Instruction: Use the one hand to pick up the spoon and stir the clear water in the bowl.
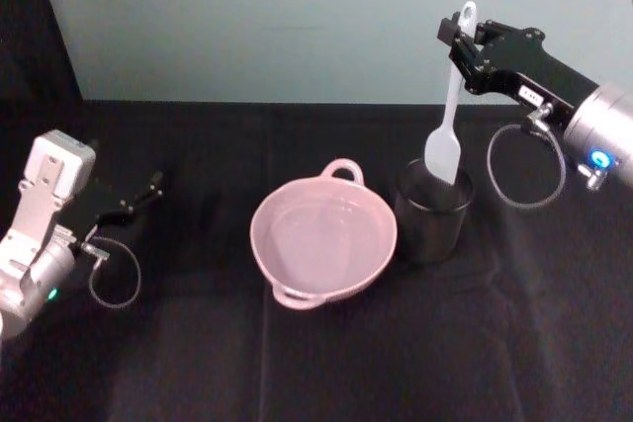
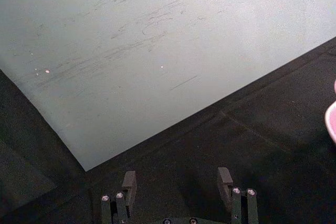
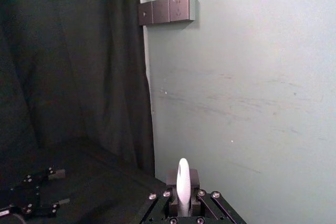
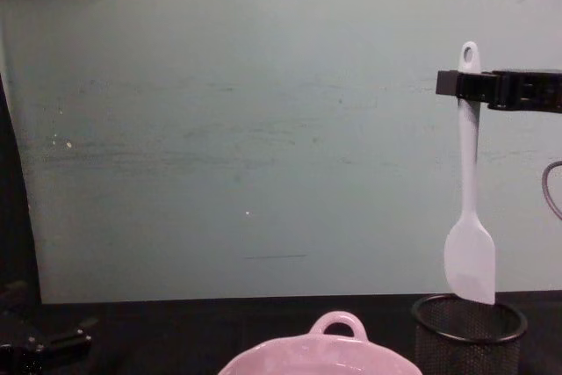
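Observation:
The white spoon (image 1: 451, 106) hangs upright with its flat blade just above the rim of the black wire-mesh cup (image 1: 433, 212). My right gripper (image 1: 467, 42) is shut on the upper handle, just below the hole; the chest view has the spoon (image 4: 470, 208) under the right gripper (image 4: 465, 87), and the right wrist view has the handle tip (image 3: 183, 184) between the fingers. The pink bowl (image 1: 323, 235) sits left of the cup, holding clear water, and its rim (image 4: 316, 353) rises at the chest view's lower edge. My left gripper (image 1: 146, 192) rests open at the far left, low over the table.
A black cloth (image 1: 326, 343) covers the table. A pale green wall (image 1: 257, 17) stands behind it, with a dark curtain (image 3: 68, 66) to one side. The mesh cup stands close against the bowl's right side.

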`<state>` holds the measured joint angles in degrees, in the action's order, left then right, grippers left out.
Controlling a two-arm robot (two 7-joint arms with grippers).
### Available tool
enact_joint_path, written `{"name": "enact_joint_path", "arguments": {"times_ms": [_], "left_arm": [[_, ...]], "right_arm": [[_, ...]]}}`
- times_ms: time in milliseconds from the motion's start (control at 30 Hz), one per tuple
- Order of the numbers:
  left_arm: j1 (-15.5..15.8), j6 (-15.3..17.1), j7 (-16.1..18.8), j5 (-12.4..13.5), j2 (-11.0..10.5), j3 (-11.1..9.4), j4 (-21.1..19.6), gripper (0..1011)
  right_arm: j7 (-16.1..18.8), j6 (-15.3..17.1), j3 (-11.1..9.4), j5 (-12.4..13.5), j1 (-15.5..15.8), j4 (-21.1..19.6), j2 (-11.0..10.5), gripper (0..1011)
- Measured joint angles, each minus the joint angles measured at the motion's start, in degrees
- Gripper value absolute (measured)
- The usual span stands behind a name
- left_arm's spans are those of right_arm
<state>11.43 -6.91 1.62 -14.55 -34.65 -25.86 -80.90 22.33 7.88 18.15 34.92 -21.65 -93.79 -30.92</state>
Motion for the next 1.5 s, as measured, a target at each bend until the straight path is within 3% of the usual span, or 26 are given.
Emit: {"name": "enact_joint_path", "arguments": {"times_ms": [200,567,633,900,1167,1500], "left_arm": [[0.00,0.00,0.00,0.00,0.00,0.00,0.00,1011],[0.00,0.00,0.00,0.00,0.00,0.00,0.00,1011],[0.00,0.00,0.00,0.00,0.00,0.00,0.00,1011],[-0.01,0.00,0.00,0.00,0.00,-0.01,0.00,1011],[0.00,0.00,0.00,0.00,0.00,0.00,0.00,1011],[0.00,0.00,0.00,0.00,0.00,0.00,0.00,1011]], "right_arm": [[0.86,0.24,0.78,-0.09,-0.15,-0.69,0.12,123],[3.48,-0.54,6.93,-0.54,-3.62,1.97,5.40,123],[4.14,-1.79,8.63,-1.10,-4.38,4.25,7.09,123],[5.56,-6.94,11.61,-4.54,-4.68,9.91,9.88,123],[8.04,-11.91,12.53,-6.60,-3.21,14.51,11.63,123],[9.62,-13.19,13.16,-8.05,-2.10,15.75,12.78,123]]}}
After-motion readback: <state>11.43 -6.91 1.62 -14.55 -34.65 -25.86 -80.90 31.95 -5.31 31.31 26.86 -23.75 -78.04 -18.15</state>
